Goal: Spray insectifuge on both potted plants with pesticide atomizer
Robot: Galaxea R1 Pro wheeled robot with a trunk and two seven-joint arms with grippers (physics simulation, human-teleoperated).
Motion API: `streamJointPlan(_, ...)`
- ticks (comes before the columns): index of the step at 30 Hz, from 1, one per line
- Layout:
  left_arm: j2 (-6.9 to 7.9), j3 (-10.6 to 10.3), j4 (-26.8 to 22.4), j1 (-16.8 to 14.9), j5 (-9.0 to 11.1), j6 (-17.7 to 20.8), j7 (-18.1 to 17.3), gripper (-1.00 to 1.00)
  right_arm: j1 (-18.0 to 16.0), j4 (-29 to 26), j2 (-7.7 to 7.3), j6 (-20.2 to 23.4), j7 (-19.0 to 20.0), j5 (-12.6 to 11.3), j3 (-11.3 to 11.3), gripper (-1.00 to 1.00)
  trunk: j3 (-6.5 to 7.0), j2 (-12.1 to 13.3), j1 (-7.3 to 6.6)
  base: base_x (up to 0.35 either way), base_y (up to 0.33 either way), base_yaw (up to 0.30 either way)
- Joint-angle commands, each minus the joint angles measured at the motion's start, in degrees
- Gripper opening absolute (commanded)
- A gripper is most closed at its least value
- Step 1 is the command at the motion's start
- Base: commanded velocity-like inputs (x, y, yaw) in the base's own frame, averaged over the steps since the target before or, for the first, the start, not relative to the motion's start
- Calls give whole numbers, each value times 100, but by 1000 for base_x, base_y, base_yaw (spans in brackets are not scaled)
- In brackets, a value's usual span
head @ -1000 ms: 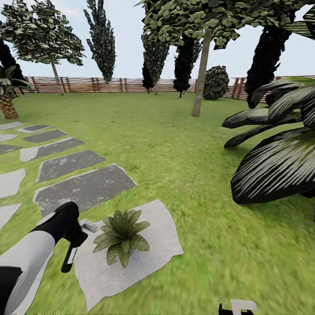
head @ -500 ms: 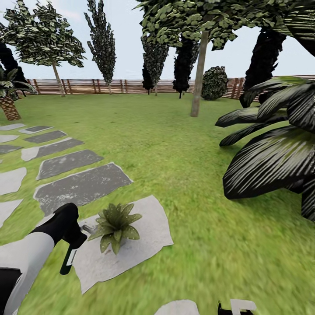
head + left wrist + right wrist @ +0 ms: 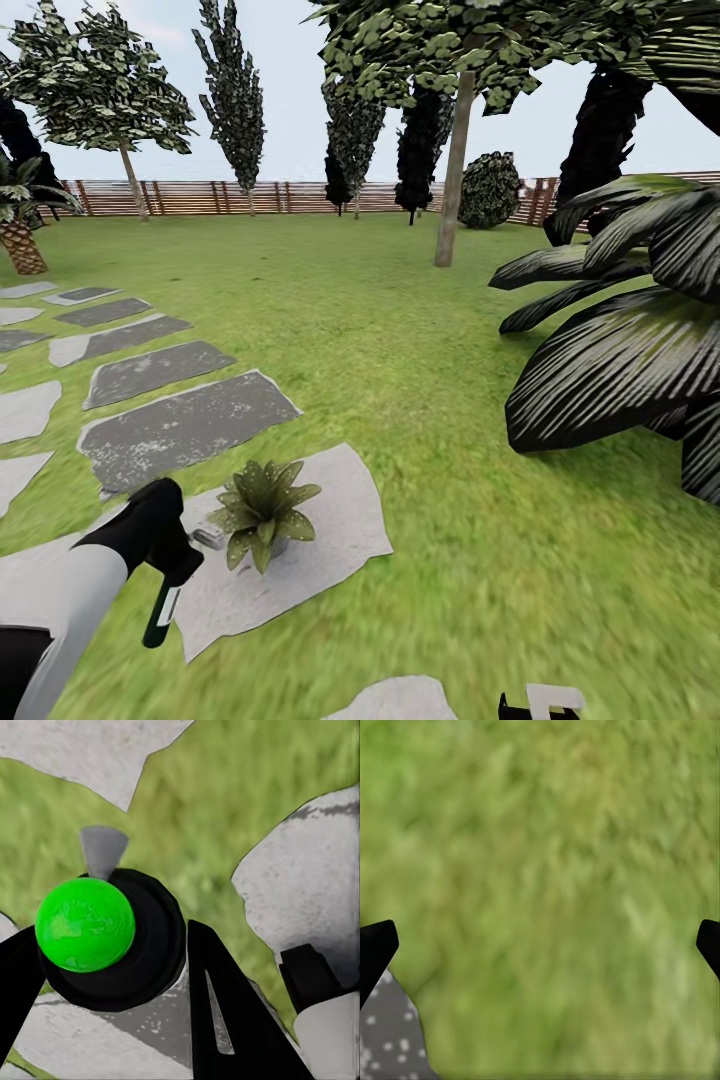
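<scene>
Robot holds the pesticide atomizer beside a potted plant in the garden.

The left gripper is clamped on the black atomizer, its green cap between the black fingers in the left wrist view. The plant sits on a pale stepping stone, just right of the gripper. The right gripper, fingertips spread wide and empty, hangs over grass.
</scene>
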Motion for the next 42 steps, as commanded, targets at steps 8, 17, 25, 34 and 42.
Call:
streamJointPlan(8, -101, -2, 82, 299, 645, -477, 394, -100, -5, 16, -9, -16, -25, 61, -39, 100, -5, -2, -1, 0, 0, 0)
streamJointPlan(17, -246, -9, 789, 619, 2505, -1509, 2539, -100, -5, 16, -18, -17, -17, 69, -39, 100, -5, -2, -1, 0, 0, 0)
streamJointPlan(25, -355, -9, 825, 635, 2569, -1519, 2585, -100, -5, 16, -18, -18, -16, 68, -39, 100, -5, -2, -1, 32, 0, 0)
streamJointPlan(34, -365, -6, 830, 648, 2558, -1517, 2585, -100, -5, 16, -18, -18, -16, 68, -39, 100, -5, -2, -1, 294, 0, 0)
streamJointPlan(42, -302, -9, 830, 758, 2546, -1515, 2585, -100, -5, 16, -18, -18, -16, 66, -39, 100, -5, -2, -1, -8, 0, 0)
